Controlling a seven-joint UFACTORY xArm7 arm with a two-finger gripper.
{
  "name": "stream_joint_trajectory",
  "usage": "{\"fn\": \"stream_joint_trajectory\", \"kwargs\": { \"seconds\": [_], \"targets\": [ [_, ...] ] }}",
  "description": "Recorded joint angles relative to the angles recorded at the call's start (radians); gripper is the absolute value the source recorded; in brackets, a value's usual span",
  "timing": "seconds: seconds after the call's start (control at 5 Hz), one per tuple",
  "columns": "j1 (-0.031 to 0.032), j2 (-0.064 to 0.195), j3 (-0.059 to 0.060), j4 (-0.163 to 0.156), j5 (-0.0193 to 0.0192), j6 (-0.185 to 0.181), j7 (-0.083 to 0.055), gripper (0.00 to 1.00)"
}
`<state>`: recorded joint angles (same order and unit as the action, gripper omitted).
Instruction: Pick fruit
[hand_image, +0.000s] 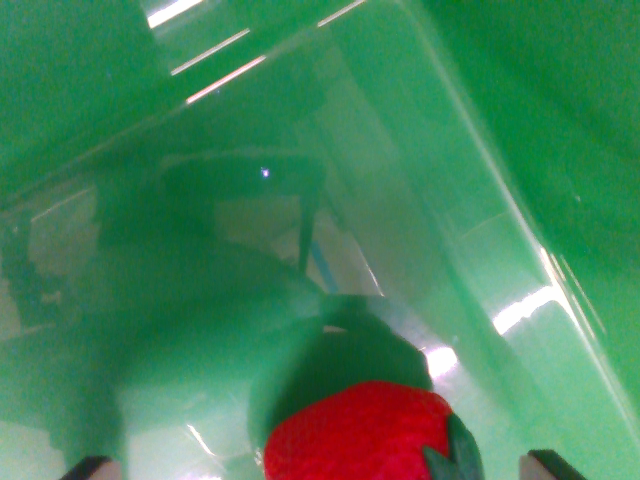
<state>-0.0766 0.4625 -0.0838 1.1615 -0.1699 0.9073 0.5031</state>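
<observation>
My pincer (320, 470) is spread wide, strawberry (360, 435) sitting right between the fingertips (92, 467), green leaves toward the wrist view's right.

The clear bin (470, 150) closes in only at the top left and right of the wrist view — its glossy floor fills the middle, and a slanted wall rises along the wrist view's right, running from the top centre down to the lower right corner. The strawberry (360, 435) sits low in the middle, between the two dark fingertips (555, 465) at the bottom corners, taking up that gap. The floor above the fruit lies bare — room to pass there
</observation>
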Motion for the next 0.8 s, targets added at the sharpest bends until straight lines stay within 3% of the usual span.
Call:
{"fn": "stream_joint_trajectory", "kwargs": {
  "seconds": [0.8],
  "targets": [
    [0.0006,-0.009,0.000,0.024,0.0006,0.033,-0.005,1.00]
  ]
}}
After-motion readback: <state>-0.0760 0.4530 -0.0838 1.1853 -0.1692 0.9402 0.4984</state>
